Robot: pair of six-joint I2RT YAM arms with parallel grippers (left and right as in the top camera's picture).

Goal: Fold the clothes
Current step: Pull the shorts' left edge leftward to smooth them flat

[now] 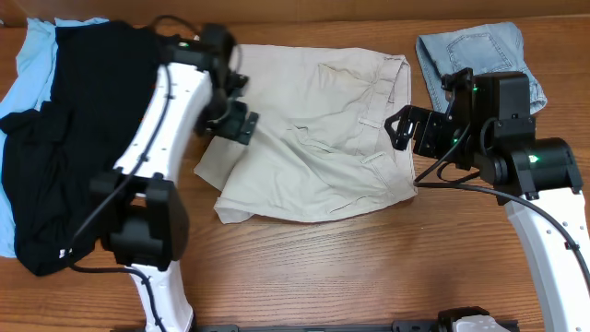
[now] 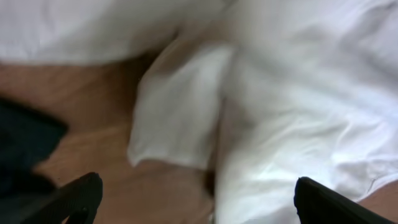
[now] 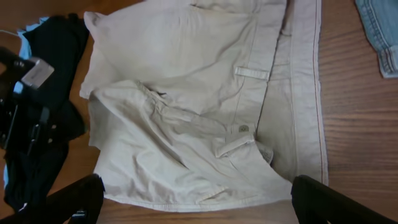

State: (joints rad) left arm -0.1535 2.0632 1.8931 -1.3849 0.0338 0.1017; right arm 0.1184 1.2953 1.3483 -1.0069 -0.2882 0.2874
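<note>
The clothes' main piece, pale beige shorts (image 1: 313,129), lies spread across the middle of the table, waistband to the right, left hem partly folded over. My left gripper (image 1: 235,111) hovers over that left hem. In the blurred left wrist view (image 2: 199,202) it is open, and the fabric (image 2: 286,124) lies below it, ungripped. My right gripper (image 1: 406,129) sits at the waistband edge. It is open in the right wrist view (image 3: 199,205), above the shorts (image 3: 186,124), with nothing between its fingers.
A black garment (image 1: 83,138) lies heaped at the left over a sky-blue piece (image 1: 32,55). Faded denim (image 1: 475,51) sits at the back right, behind the right arm. Bare wood runs along the front edge.
</note>
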